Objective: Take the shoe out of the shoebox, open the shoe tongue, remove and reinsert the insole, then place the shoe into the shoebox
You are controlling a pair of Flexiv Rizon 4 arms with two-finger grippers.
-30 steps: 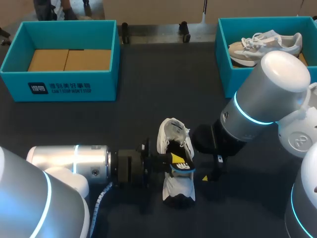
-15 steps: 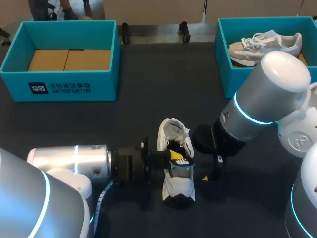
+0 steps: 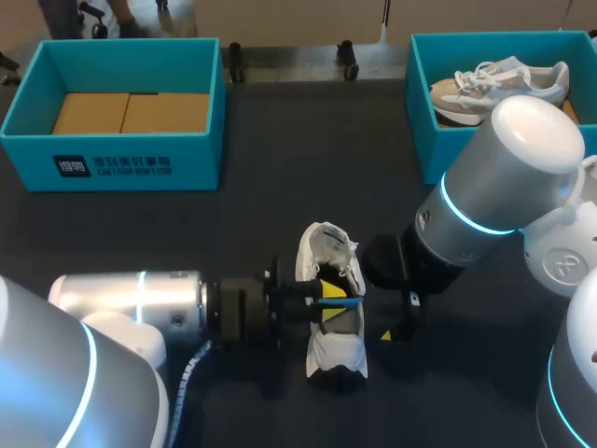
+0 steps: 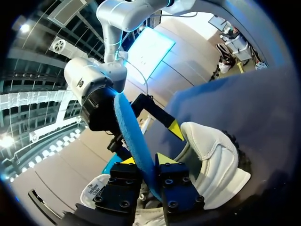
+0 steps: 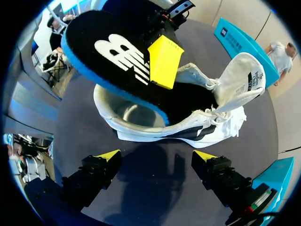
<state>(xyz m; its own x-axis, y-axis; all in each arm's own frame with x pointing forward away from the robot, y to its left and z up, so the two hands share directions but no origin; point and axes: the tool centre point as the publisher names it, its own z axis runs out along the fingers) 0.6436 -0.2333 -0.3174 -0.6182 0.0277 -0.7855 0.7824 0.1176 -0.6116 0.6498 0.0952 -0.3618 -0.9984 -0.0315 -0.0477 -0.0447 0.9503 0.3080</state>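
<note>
Left end effector (image 3: 328,303): fingers were clamped from both sides on the insole (image 4: 129,120), which it held edge-on and tilted up over the shoe (image 3: 333,347). Right end effector (image 5: 156,156): fingers were spread wide with nothing between them, low over the desk (image 3: 280,168), just beside the shoe.

Hidden or unclear:
- Right arm (image 3: 508,177): in the head view its silver elbow covered the near corner of the far-right shoebox (image 3: 420,112). It also covered most of its own end effector, of which only one yellow fingertip (image 3: 384,334) showed.
- Left arm (image 3: 131,303): lay along the near edge of the desk, cut off at the near left corner.
- Shoe: white, upright on its sole in the near middle of the desk, outside both boxes, tongue pulled up. In the head view its middle was covered by the left end effector and the insole. In the left wrist view only the heel and tongue showed.
- Insole: black on top with a blue edge. Its lower end met the shoe's opening; how far in it reached could not be made out.

Surroundings:
- Far-left shoebox (image 3: 112,168): blue, open, with a brown cardboard liner (image 3: 131,112) inside, well apart from the shoe.
- Far-right shoebox: blue, open, holding a second shoe (image 3: 499,82), pale, lying on its side.
- The right end effector stood close against the shoe's right side, and the left crossed over its middle.
</note>
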